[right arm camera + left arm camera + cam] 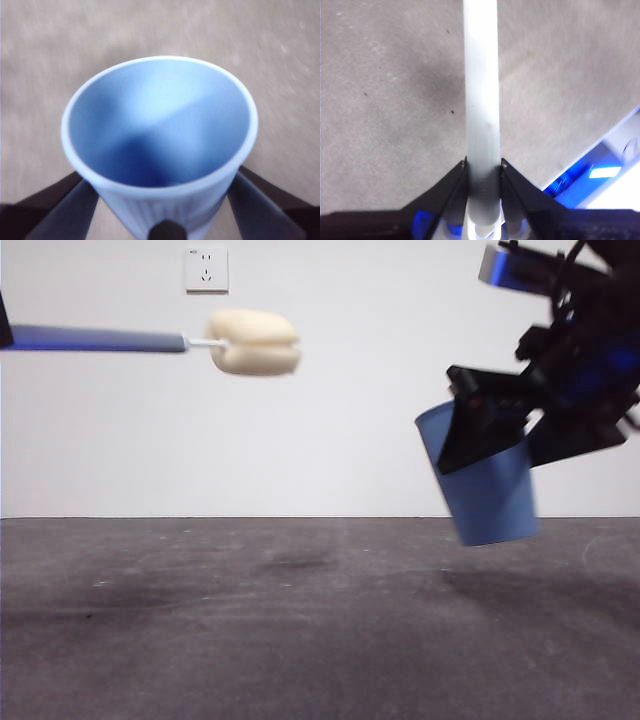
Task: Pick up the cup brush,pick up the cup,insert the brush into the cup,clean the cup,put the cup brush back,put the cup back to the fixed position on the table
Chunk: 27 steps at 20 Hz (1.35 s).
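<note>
The cup brush (150,341) hangs level in the air at the upper left of the front view, its cream sponge head (254,342) pointing right. My left gripper (483,165) is shut on its grey handle (481,100); the gripper itself is off the left edge of the front view. The blue cup (485,495) is held tilted above the table (300,620) at the right, mouth toward upper left. My right gripper (500,435) is shut on the cup's sides (160,210); the cup's open, empty inside (160,125) faces the right wrist camera.
A white wall socket (206,269) is on the back wall. Soft shadows lie on the table under the brush and cup. A blue-lit piece of equipment (600,175) shows past the table's edge in the left wrist view.
</note>
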### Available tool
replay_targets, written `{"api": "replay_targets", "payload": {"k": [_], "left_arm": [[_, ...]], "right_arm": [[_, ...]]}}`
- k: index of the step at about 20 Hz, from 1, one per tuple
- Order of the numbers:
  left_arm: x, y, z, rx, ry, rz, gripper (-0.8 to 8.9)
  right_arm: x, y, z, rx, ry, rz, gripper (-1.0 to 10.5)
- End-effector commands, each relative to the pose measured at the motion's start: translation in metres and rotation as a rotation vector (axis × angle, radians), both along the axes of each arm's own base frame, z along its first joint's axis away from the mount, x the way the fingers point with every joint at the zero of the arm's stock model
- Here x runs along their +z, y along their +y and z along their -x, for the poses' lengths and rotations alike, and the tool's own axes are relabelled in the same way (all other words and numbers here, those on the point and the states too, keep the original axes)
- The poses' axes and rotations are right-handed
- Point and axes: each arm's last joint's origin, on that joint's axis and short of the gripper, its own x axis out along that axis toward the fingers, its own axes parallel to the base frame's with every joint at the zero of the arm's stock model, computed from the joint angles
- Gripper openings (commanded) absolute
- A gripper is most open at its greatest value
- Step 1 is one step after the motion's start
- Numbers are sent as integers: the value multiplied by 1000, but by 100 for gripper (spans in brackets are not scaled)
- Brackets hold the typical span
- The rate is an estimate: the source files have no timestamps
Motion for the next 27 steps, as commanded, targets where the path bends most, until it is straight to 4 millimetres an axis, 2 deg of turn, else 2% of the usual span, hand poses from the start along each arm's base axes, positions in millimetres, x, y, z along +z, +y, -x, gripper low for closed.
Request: {"api": "replay_targets", "payload": {"k": [1, 6, 13, 22, 27], "left_arm": [[-4, -4, -4, -100, -5, -70, -12], [-20, -12, -13, -287, 97, -172, -12], [-25, -25, -5, -394, 158, -169, -12], [-28, -33, 3, -441, 203, -192, -13], [-38, -42, 0, -431, 275, -222, -12]], "right_arm": [[7, 7, 10, 73, 59, 177, -13], [17, 25, 25, 216, 20, 496, -13], [-1, 27, 31, 322, 47, 916, -13], [-17, 65, 47, 469, -37, 1018, -13], [-15, 71, 47, 476, -56, 1012, -13]]}}
